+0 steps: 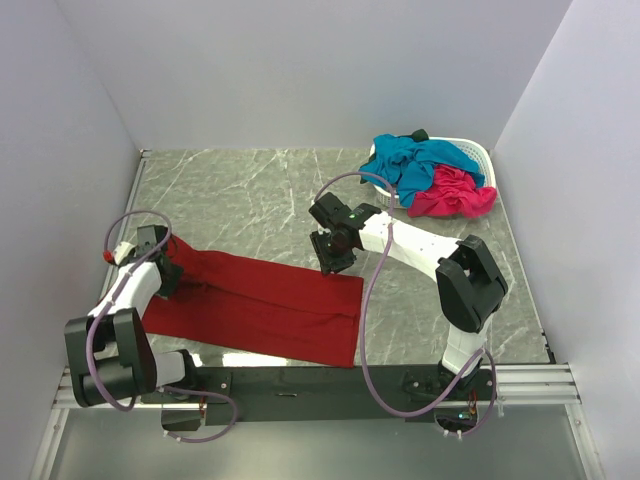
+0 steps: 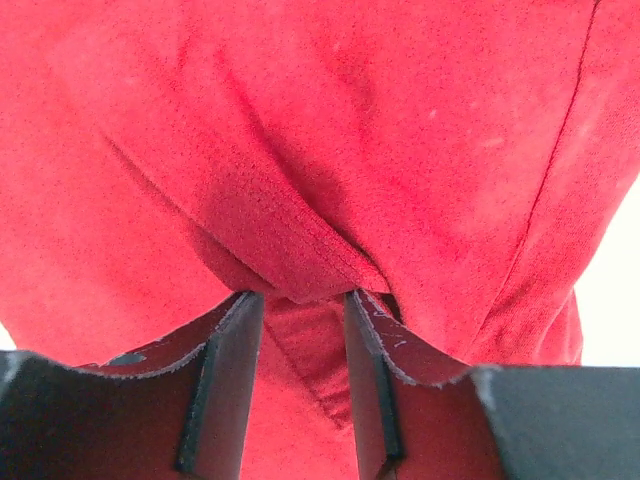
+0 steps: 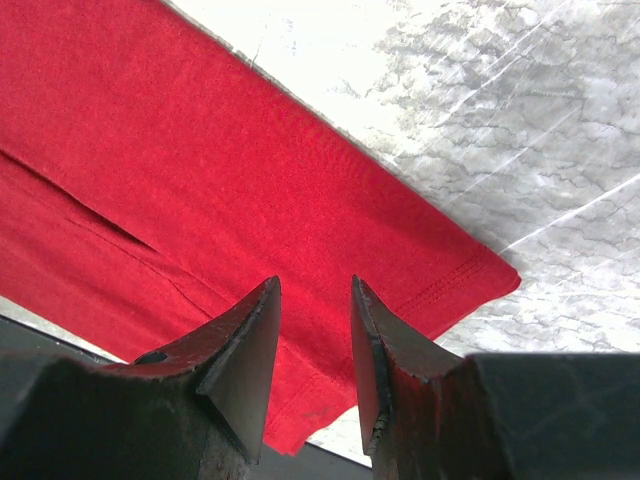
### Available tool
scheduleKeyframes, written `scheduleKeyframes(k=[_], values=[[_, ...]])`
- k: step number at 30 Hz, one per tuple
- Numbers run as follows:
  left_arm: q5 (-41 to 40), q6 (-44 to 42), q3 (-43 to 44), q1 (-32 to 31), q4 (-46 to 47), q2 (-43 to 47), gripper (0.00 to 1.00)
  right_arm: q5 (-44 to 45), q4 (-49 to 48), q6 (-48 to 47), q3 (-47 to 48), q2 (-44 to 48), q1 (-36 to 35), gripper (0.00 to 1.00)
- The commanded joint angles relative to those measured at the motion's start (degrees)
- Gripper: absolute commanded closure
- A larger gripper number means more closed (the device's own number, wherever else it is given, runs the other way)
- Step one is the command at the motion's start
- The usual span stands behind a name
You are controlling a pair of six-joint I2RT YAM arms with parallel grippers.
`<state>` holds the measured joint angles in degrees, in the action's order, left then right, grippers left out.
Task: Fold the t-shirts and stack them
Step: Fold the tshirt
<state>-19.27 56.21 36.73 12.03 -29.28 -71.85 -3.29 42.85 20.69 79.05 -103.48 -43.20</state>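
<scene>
Left pincer [image 2: 298, 310] straddles a ridge of the dark red t-shirt [image 1: 270, 300] at nine o'clock, grip indeterminate; right pincer [image 3: 313, 290], released, hovers over its three-o'clock edge, ready for folding.

A grey marbled table [image 1: 260, 190] sits boxed in by plain white walls [image 1: 300, 70] on the far, left and right sides. A metal rail [image 1: 530, 385] runs along its near edge. The light is soft and even.
</scene>
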Motion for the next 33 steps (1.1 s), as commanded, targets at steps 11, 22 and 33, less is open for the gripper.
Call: scheduleKeyframes(k=[11, 22, 33], values=[[-1.04, -4.26, 3.96, 0.71, 3.35, -3.91, 0.90, -0.14, -0.05, -0.47, 1.20, 0.30, 0.40, 0.59], [6.25, -8.56, 6.77, 0.71, -5.60, 3.21, 0.99, -0.05, 0.57, -0.65, 2.16, -0.23, 0.49, 0.59], [14.96, -10.50, 7.65, 0.27, -15.98, 6.73, 0.96, -0.31, 0.83, -0.74, 1.99, -0.41, 0.49, 0.59]])
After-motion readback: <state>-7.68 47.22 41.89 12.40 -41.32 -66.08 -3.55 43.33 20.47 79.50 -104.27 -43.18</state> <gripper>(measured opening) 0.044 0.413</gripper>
